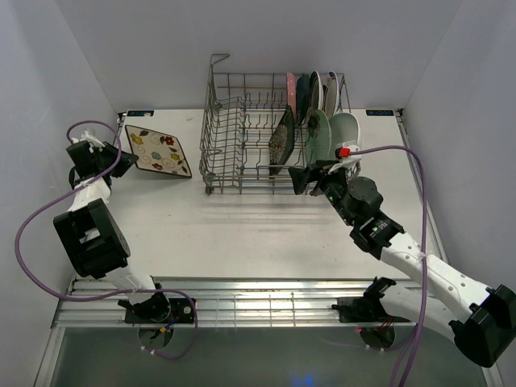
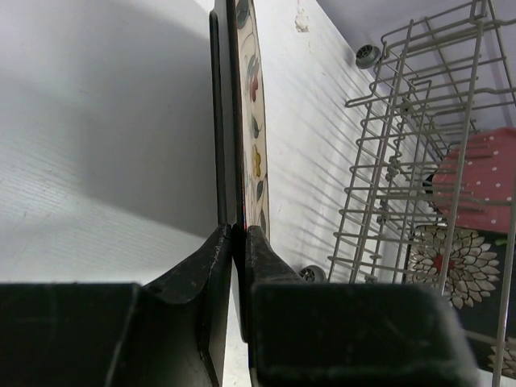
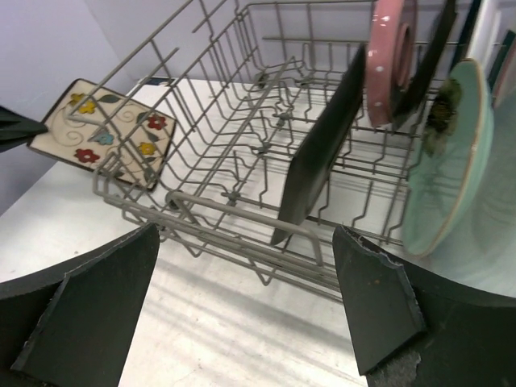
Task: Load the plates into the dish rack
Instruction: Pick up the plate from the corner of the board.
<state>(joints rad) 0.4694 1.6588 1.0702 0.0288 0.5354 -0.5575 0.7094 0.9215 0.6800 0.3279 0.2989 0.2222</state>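
Observation:
The cream floral square plate (image 1: 157, 151) lies at the back left of the table, left of the dish rack (image 1: 234, 129). My left gripper (image 1: 125, 167) is shut on its left edge. In the left wrist view the plate (image 2: 251, 121) runs edge-on between the pads (image 2: 218, 258). Several plates stand in the rack's right end: dark floral square (image 1: 282, 137), mint (image 1: 317, 135), pink dotted (image 1: 291, 90), white (image 1: 345, 129). My right gripper (image 1: 300, 179) stands open, holding nothing, just outside the rack's front right (image 3: 242, 121), facing the dark floral plate (image 3: 322, 153).
The rack's left half holds only bare tines (image 1: 242, 113). White walls close in on the left, back and right. The rack's small wheel (image 2: 310, 274) sits on the table (image 1: 242, 234) near my left gripper.

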